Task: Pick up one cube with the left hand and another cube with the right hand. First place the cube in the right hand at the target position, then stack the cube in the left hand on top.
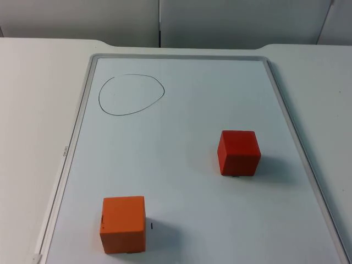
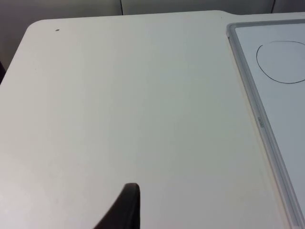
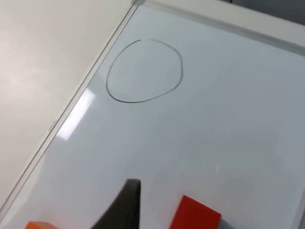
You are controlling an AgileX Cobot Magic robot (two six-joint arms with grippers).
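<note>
A red cube (image 1: 238, 152) rests on the whiteboard (image 1: 187, 110) right of its middle. An orange cube (image 1: 124, 224) sits near the board's front left. The target is a hand-drawn black circle (image 1: 131, 94) at the board's far left. My left gripper (image 2: 126, 210) hangs over bare white table, left of the board's frame (image 2: 252, 95), with the circle (image 2: 282, 62) beyond it. My right gripper (image 3: 125, 205) is still away from the red cube (image 3: 196, 214), with the orange cube (image 3: 40, 225) and the circle (image 3: 144, 70) also in sight. Neither gripper holds a cube.
The whiteboard has a raised grey frame (image 1: 75, 126) all round. White table top (image 1: 33, 110) lies on both sides of it, and a grey partition wall (image 1: 159, 19) closes off the back. A short black mark (image 1: 152, 224) sits beside the orange cube.
</note>
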